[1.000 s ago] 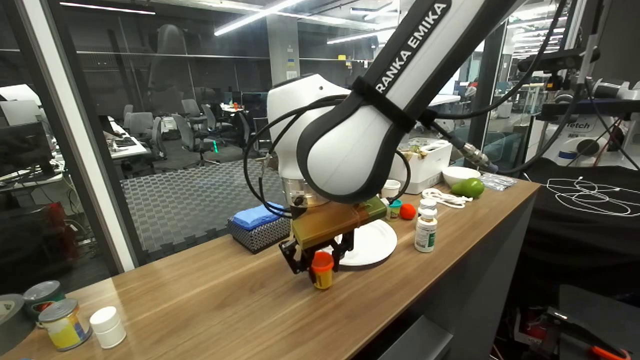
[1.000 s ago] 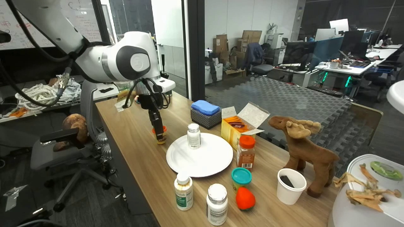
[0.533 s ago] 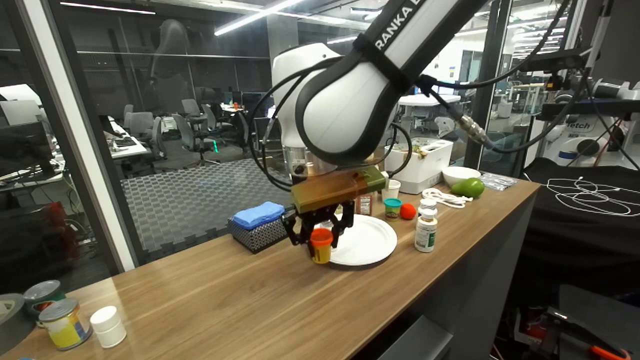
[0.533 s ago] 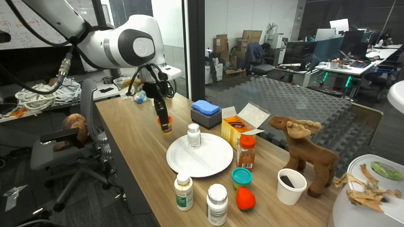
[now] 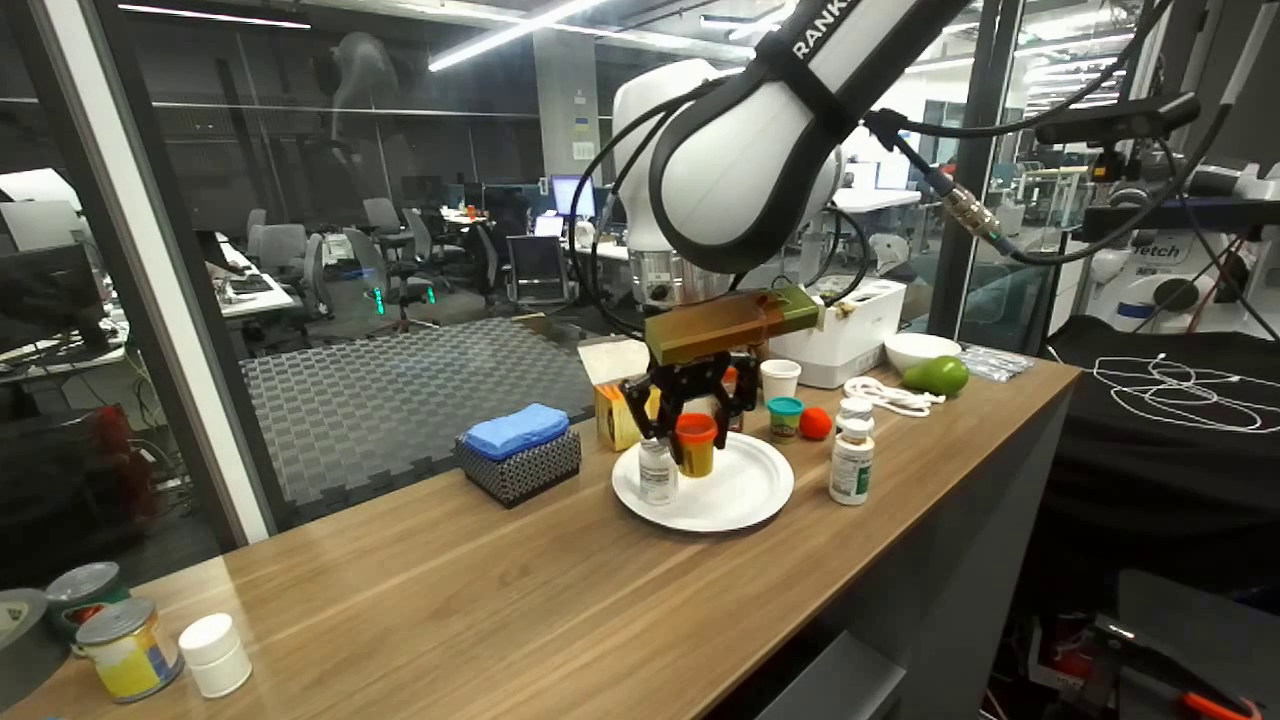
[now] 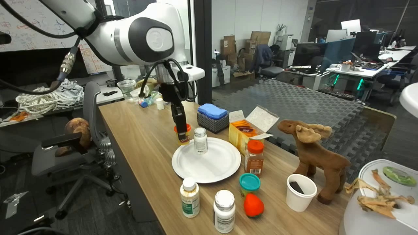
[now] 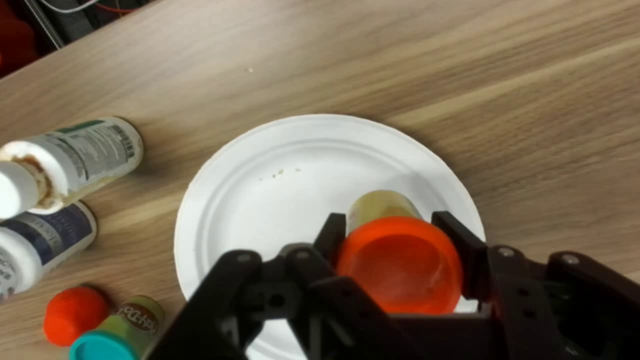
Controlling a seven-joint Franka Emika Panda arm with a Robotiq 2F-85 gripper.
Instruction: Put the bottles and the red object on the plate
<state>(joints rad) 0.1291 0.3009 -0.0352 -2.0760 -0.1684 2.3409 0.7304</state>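
The wood-grained bench (image 5: 450, 600) is unchanged. Over it, the robot arm (image 5: 740, 180) has risen and travelled across toward the plate (image 6: 212, 169) during the past second, as both exterior views show; the plate itself has not shifted. The end effector (image 5: 697, 443) has gone along with the arm, from low down beside the plate to a place above it. Its hold is the same as before: narrowed onto the red-lidded tub (image 7: 400, 270), a finger against each side. In an exterior view the move has uncovered a yellow carton (image 5: 612, 422) beyond the plate, and also the white bottle (image 5: 657, 475) standing upright on the plate, which the end effector and tub had largely blocked. The green-labelled bottle (image 6: 189, 199) and the blue-labelled bottle (image 7: 50, 240) stand near each other on the bench, off the plate, where they were. The tub has changed place most: earlier it was low by the bench, off the plate; now it hangs roughly upright over the plate, near the white bottle, and in the wrist view the plate spreads behind its lid.
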